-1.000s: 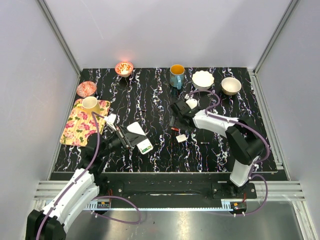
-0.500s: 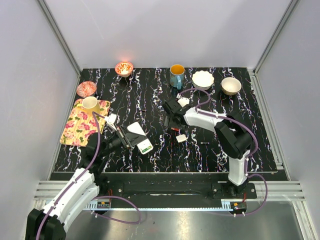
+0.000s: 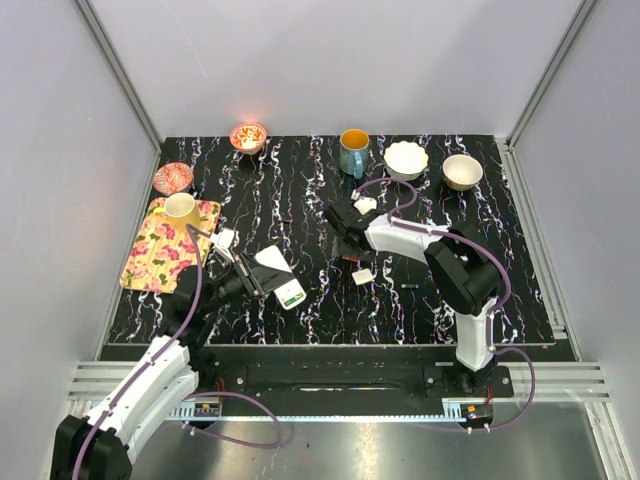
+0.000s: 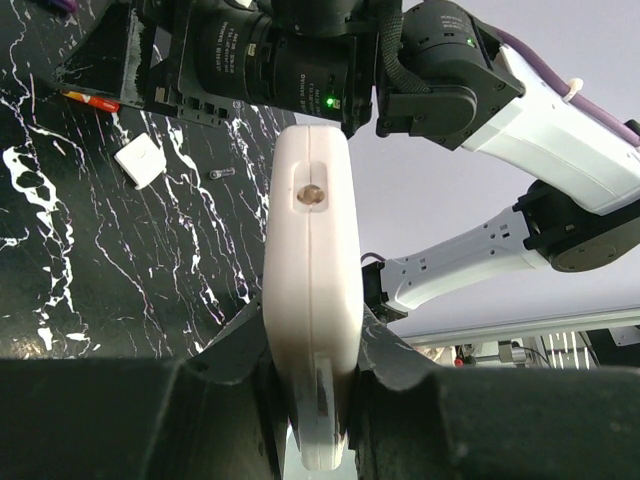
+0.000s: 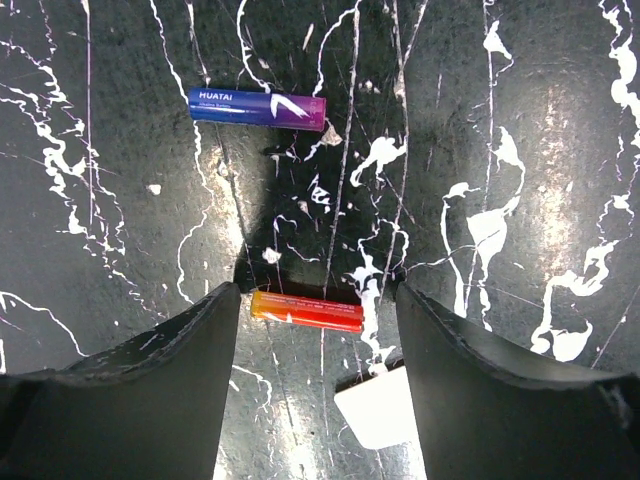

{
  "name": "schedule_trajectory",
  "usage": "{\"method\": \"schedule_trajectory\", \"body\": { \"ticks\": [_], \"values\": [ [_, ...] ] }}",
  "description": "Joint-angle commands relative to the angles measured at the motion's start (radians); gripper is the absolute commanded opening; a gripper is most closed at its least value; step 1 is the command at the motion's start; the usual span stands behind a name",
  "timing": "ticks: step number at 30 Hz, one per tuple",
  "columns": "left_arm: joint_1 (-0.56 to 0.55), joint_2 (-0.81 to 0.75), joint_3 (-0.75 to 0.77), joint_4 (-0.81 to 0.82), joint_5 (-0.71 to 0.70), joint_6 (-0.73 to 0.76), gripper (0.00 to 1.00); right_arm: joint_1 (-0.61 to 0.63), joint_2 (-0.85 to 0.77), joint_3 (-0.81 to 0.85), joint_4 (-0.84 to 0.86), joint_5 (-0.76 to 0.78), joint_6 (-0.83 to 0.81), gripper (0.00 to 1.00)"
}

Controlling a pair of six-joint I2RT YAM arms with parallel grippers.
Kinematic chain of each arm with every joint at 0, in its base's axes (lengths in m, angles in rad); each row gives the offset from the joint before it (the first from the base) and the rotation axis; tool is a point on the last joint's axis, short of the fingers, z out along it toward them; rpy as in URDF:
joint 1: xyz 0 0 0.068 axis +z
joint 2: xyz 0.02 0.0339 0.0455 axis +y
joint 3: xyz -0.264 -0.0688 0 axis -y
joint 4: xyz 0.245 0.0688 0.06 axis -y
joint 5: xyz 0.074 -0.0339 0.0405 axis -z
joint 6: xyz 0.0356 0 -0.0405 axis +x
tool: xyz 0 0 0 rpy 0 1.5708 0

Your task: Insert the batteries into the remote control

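My left gripper (image 3: 256, 276) is shut on the white remote control (image 3: 290, 293) and holds it above the table; in the left wrist view the remote (image 4: 311, 290) stands edge-on between the jaws of that gripper (image 4: 312, 375). My right gripper (image 3: 347, 238) is open and points down at the table. In the right wrist view that gripper (image 5: 316, 296) has its fingers on either side of a reddish-orange battery (image 5: 306, 310) lying flat, apart from both. A blue-purple battery (image 5: 257, 108) lies beyond it. The orange battery also shows in the left wrist view (image 4: 92, 100).
A small white square cover (image 3: 363, 276) lies just near of the orange battery, seen also in the right wrist view (image 5: 372, 415). A floral tray (image 3: 160, 255) with a yellow cup (image 3: 182, 207) sits at left. Bowls (image 3: 405, 158) and a blue mug (image 3: 353, 150) line the far edge.
My right gripper has moved a little down toward the table. My left gripper with the remote has stayed in place.
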Motion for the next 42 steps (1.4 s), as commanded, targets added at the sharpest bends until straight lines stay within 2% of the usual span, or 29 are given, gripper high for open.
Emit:
{"method": "schedule_trajectory", "body": {
  "ticks": [1,25,32,42],
  "values": [
    [0.004,-0.007,-0.014,0.072,-0.004,0.004,0.00,0.009,0.019,0.026,-0.016,0.013,0.010,0.68],
    [0.004,-0.023,-0.031,0.083,0.007,-0.003,0.00,0.037,0.043,0.043,-0.063,0.017,0.058,0.64],
    [0.004,-0.033,-0.037,0.084,0.007,-0.008,0.00,0.038,0.049,0.038,-0.066,0.008,0.068,0.59],
    [0.004,-0.030,-0.038,0.086,-0.001,-0.009,0.00,0.040,0.023,0.017,-0.068,0.010,0.062,0.44]
  ]
}}
